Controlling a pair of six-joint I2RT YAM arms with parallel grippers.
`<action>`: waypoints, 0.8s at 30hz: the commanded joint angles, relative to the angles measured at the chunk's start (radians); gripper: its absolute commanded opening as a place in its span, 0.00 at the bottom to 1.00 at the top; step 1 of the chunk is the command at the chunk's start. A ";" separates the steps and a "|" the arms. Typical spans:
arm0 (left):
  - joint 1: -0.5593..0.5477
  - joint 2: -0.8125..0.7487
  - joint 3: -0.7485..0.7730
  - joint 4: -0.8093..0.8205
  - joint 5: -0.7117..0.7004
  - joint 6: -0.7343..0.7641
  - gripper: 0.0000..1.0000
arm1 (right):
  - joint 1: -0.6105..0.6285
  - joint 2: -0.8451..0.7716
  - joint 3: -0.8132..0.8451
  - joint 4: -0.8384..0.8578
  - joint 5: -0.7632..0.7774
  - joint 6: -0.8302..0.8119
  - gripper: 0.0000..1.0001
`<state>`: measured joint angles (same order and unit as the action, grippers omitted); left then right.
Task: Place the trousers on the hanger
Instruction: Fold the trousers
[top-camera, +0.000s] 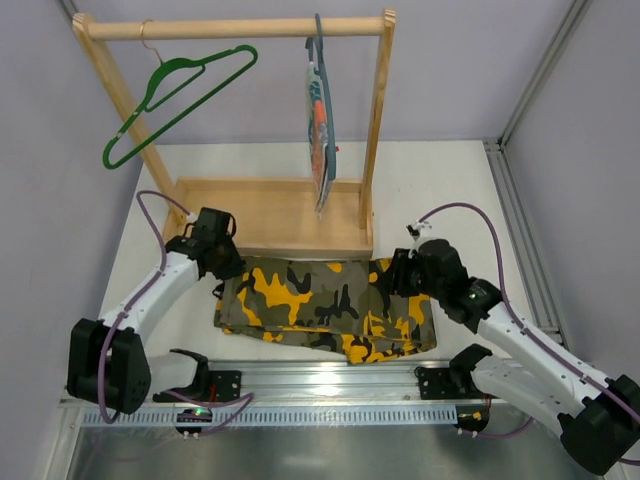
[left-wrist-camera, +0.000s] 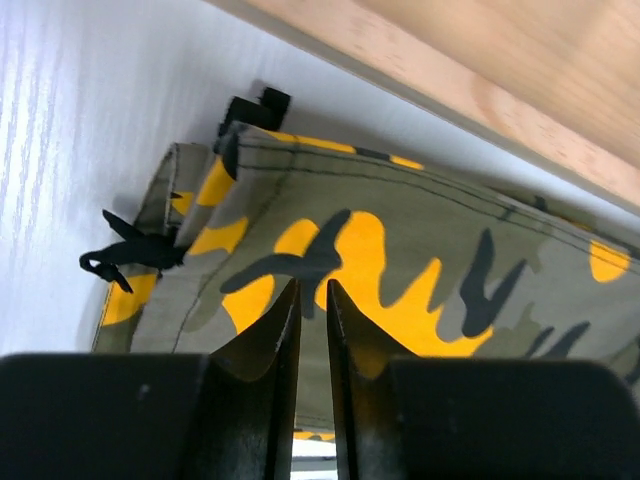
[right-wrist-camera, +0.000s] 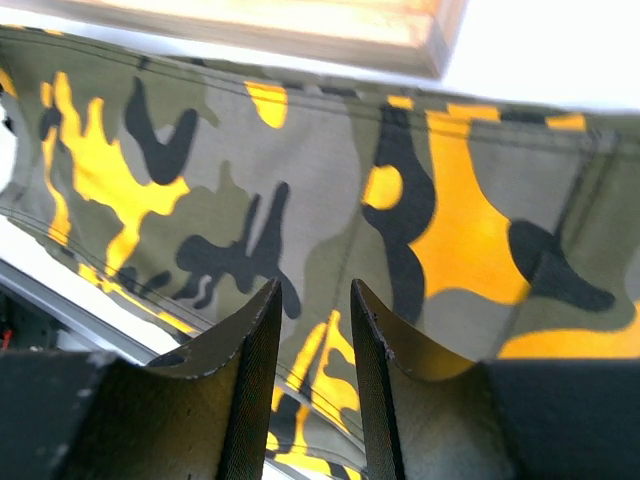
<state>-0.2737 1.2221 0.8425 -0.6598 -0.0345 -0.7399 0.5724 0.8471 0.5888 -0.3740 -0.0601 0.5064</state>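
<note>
White table (top-camera: 440, 180), grey walls (top-camera: 450, 60). Wooden rack (top-camera: 270, 215) at far centre. The hanger (top-camera: 180, 90) hangs on the rail's left end, a striped cloth (top-camera: 320, 120) on its right.

The trousers (top-camera: 320, 300) lie folded flat, just near of the rack base.

Left gripper (left-wrist-camera: 312, 290) is at their left end, fingers almost together; can't tell if it pinches cloth.

Right gripper (right-wrist-camera: 313, 290) is at their right end, fingers slightly apart, nothing seen between them.

The white desk (top-camera: 440, 190) carries a wooden rack base (top-camera: 270, 215) toward its far side. Just in front of that base the trousers (top-camera: 320, 305) lie folded flat, their far edge close along the base's front edge. Farther forward of the base, a metal rail (top-camera: 330, 380) spans the near edge.
</note>
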 joint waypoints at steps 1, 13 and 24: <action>0.021 0.085 -0.051 0.087 -0.059 -0.087 0.13 | -0.016 -0.064 -0.081 -0.002 -0.001 0.009 0.37; 0.062 0.378 -0.065 0.069 -0.182 -0.217 0.00 | -0.196 0.151 -0.034 0.197 -0.289 -0.012 0.35; 0.158 0.421 -0.049 -0.046 -0.168 -0.210 0.01 | -0.499 0.550 -0.135 0.480 -0.530 0.012 0.32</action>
<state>-0.1909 1.5471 0.8463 -0.6014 -0.0807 -0.9695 0.1001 1.2858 0.4637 -0.0288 -0.5282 0.5114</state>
